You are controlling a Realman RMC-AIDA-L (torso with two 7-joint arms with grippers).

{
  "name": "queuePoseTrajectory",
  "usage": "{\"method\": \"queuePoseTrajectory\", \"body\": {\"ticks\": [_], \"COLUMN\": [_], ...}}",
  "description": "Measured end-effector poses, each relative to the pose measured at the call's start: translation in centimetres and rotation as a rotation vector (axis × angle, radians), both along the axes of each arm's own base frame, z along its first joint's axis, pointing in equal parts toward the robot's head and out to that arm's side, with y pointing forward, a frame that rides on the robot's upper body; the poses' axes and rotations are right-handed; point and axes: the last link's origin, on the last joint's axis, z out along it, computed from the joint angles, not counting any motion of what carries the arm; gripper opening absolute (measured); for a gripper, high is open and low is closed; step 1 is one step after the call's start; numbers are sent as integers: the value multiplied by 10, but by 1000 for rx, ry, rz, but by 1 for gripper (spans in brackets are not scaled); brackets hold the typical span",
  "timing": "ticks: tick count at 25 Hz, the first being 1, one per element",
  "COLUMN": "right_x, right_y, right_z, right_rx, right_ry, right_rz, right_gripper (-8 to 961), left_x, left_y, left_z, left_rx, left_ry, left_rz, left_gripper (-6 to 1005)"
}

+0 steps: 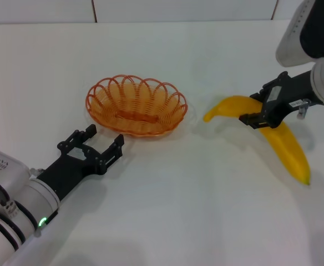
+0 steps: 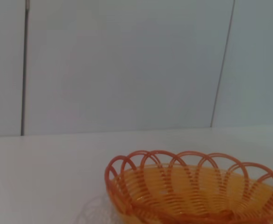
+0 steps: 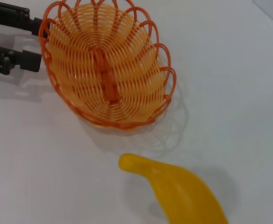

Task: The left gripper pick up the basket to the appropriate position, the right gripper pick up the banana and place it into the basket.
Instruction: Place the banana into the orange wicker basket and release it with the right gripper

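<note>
Right hand (image 1: pixel 260 111) astride banana (image 1: pixel 287 147), unseen beside wrist-view basket (image 3: pixel 106 65).

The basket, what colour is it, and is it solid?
Orange, made of thin wire loops rather than solid: the basket shows best in the right wrist view.

Left hand (image 1: pixel 102 142) low, fingers spread; right hand (image 1: pixel 260 109) raised, fingers clamped.

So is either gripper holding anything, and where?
The right gripper grips the banana around its middle; the left gripper is open, short of the basket.
</note>
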Motion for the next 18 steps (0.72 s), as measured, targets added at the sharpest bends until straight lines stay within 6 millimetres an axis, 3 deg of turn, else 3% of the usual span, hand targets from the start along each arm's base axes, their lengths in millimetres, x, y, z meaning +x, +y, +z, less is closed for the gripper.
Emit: {"method": "queuePoseTrajectory", "body": {"ticks": [7,18], "right_x": [-27,-95], "right_y": [6,21], "right_z": [-15,-56], "right_rx": [-26,-79], "right_ry": [32,14], "right_rz": [92,316], "right_gripper": [506,507], "left_x": [0,3], "left_y": [0,1], "left_z": [0,-1], "left_rx": [0,-6], "left_ry": [0,2], "left_rz": [0,-15], "left_gripper": [753,753]}}
